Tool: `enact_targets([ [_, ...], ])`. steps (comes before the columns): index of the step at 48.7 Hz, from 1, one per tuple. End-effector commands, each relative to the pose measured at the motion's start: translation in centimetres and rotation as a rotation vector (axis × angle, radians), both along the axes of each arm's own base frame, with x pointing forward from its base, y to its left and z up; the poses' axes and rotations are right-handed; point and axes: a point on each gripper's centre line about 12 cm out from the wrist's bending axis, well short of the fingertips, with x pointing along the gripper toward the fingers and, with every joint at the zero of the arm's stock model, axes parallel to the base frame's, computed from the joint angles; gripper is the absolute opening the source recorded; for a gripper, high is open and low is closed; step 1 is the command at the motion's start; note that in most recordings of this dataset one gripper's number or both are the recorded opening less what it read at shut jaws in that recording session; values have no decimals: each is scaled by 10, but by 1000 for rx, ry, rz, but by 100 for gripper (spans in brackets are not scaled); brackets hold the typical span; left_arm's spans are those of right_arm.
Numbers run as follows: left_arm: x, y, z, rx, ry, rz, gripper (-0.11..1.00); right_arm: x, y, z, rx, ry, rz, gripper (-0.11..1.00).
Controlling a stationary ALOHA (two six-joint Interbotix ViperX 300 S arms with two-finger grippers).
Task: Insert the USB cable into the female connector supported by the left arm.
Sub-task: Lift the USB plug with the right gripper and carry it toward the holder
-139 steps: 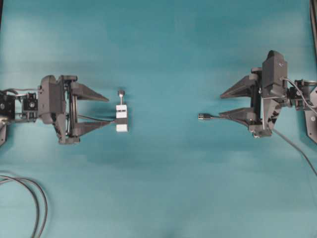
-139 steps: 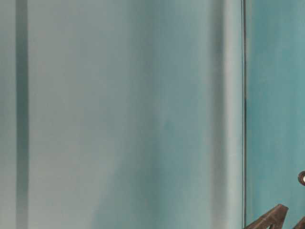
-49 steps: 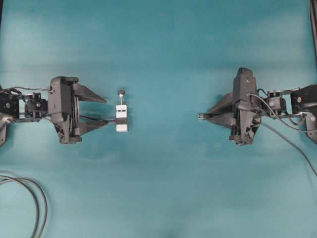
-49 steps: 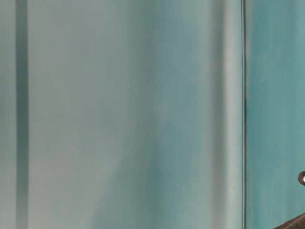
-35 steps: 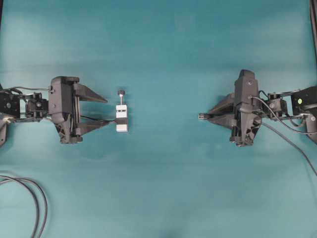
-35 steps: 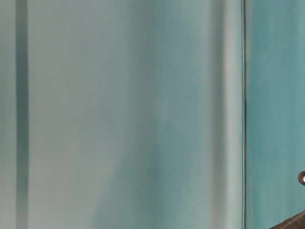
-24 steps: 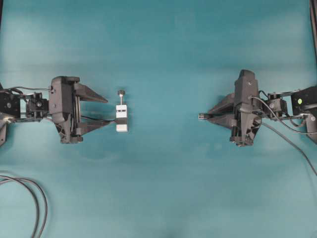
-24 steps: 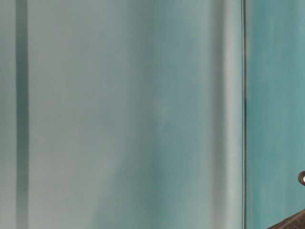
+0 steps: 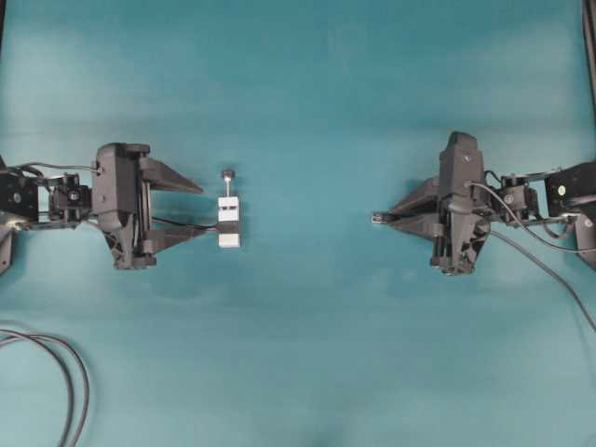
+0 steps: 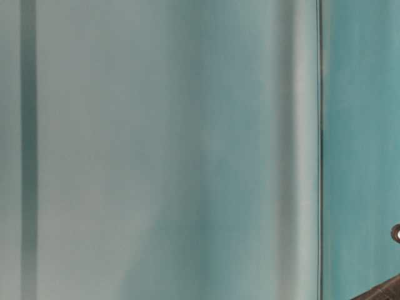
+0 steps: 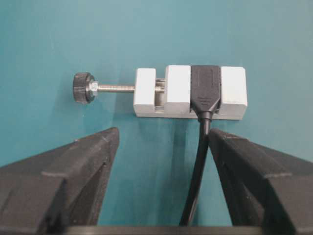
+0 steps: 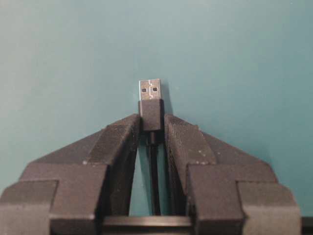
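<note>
since a second ago the right gripper (image 12: 152,128) has drawn its fingers in, now pinching the usb cable (image 12: 151,105) just behind its plug. well apart across the teal table (image 9: 307,354), the female connector (image 11: 190,92) lies just ahead of the left gripper (image 11: 164,147), fingers spread wide.

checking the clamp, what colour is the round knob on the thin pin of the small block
Black, on a silver threaded pin; the round knob shows best in the left wrist view.
</note>
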Motion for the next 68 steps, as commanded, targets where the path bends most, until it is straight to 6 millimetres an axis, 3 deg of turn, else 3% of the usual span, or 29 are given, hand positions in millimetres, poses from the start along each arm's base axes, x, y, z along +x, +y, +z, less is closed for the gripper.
enact_targets([
  [1, 4, 0, 4, 12, -22, -7, 77, 5, 1, 4, -3, -17, 10, 21],
  [12, 4, 0, 4, 12, -24, -7, 77, 16, 1, 11, -6, -47, 11, 21],
  [44, 6, -3, -3, 23, -81, -23, 77, 77, -2, 68, -80, -24, 47, 21],
  [68, 7, -10, -10, 21, -59, -46, 77, 107, -3, 66, -80, 18, 50, 21],
])
